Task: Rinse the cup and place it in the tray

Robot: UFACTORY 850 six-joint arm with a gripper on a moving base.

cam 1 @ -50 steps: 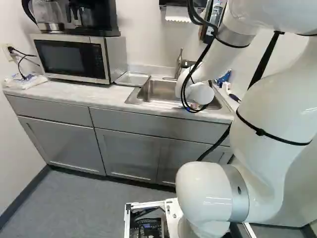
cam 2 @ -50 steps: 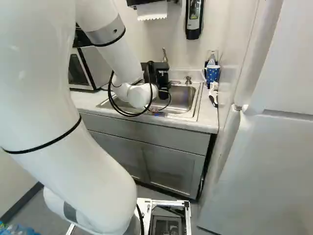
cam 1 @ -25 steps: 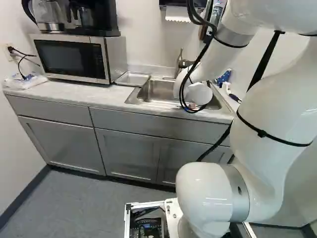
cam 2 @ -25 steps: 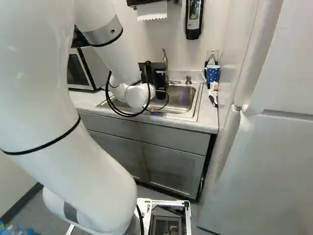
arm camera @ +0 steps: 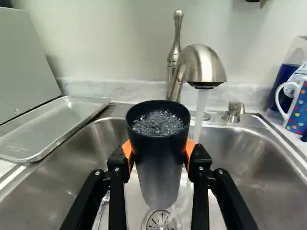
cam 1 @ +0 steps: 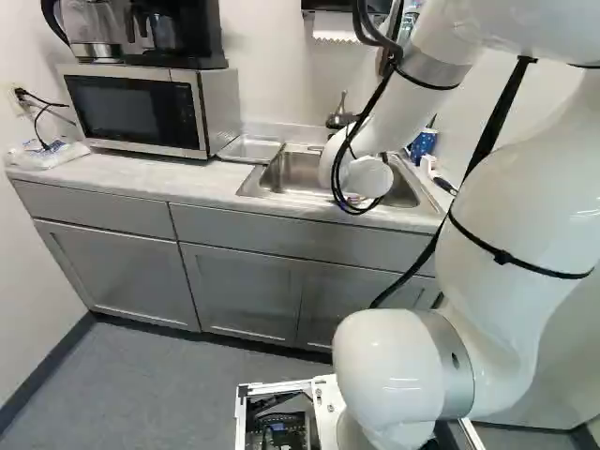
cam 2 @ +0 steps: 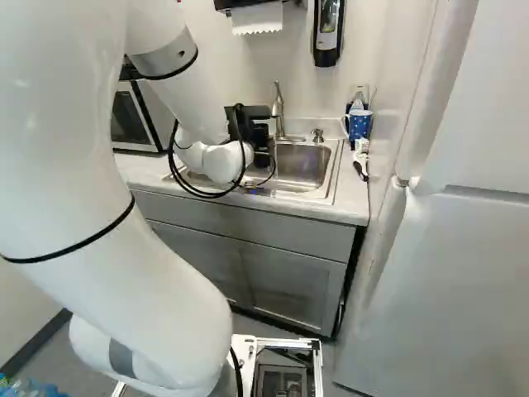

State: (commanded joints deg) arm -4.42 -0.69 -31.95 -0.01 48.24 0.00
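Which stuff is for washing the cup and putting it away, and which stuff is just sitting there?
For the job:
- dark cup, full of bubbly water
- robot's hand, holding it
- faucet, running
- sink
- metal tray, beside the sink

Just sitting there:
- spotted mug
- microwave
- coffee maker
- paper towels

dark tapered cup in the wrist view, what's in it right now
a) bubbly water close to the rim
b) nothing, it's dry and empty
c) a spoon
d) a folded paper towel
a, bubbling clear water sits just below the rim of the dark tapered cup, which stands upright between the orange pads.
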